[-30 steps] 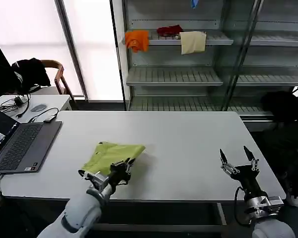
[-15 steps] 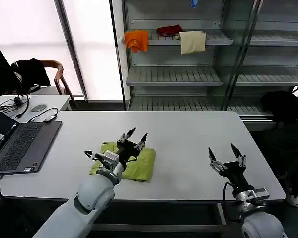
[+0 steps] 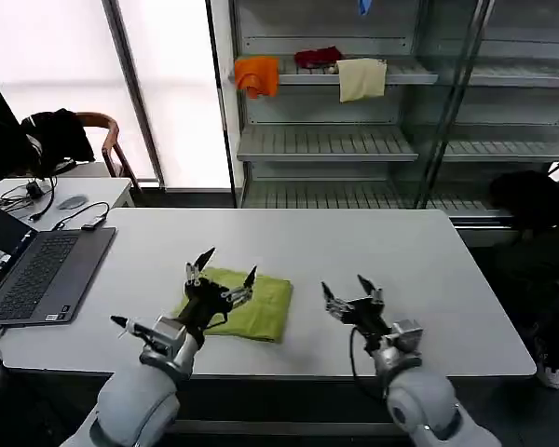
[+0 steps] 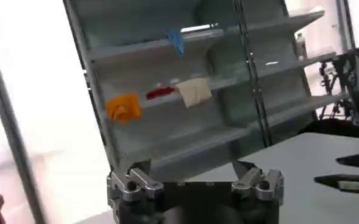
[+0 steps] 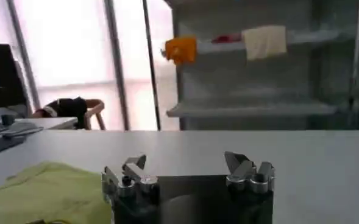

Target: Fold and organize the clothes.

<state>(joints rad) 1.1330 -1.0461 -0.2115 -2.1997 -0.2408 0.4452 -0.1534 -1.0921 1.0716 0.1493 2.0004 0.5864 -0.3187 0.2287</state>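
Your right gripper [image 3: 352, 296] has swung toward centre frame, jaws wide; left gripper [image 3: 220, 276] hovers spread above the folded lime-green T-shirt [image 3: 252, 307].

Laptop [image 3: 37, 275] on white table [image 3: 373, 251]

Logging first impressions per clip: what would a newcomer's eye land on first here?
The folded lime-green T-shirt on the white table near the front edge, with the left gripper raised open over it. Next, the right gripper, open, hovering beside the shirt's right. Behind, orange, red and cream cloths on the shelf.
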